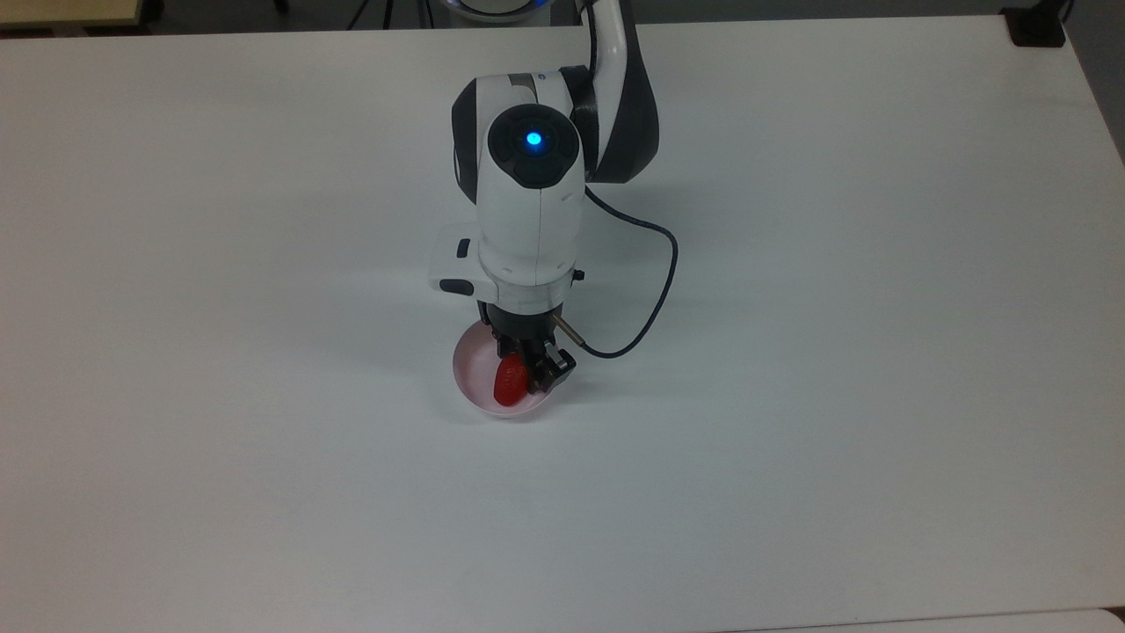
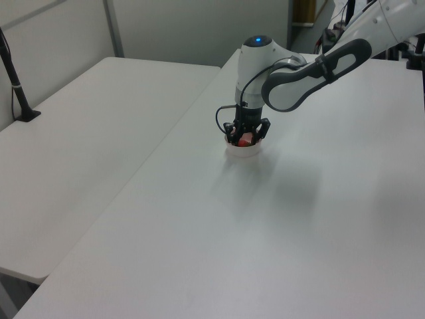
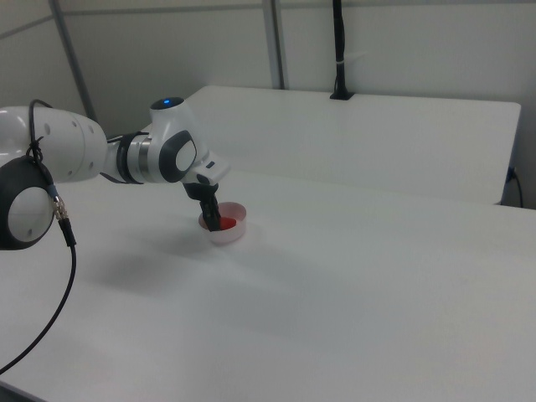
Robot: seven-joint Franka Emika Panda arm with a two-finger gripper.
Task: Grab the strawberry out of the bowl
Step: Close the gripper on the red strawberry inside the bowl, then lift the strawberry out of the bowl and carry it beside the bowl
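A small pale pink bowl [image 1: 464, 380] [image 2: 242, 152] [image 3: 232, 235] stands on the white table, just below the arm in the top view. In it lies the red strawberry [image 1: 510, 384] [image 2: 246, 139] [image 3: 224, 224]. My gripper [image 1: 520, 374] [image 2: 246, 135] [image 3: 214, 218] points straight down into the bowl. It is open, with a black finger on either side of the strawberry. One finger [image 1: 546, 370] sits against the berry on the top view's right. The wrist hides the other finger in the top view.
A black cable [image 1: 661, 283] loops from the wrist on the top view's right. A second white table with a black clamp post [image 2: 18, 81] adjoins on the left view's left. A black block [image 1: 1035, 26] sits at the table's far corner.
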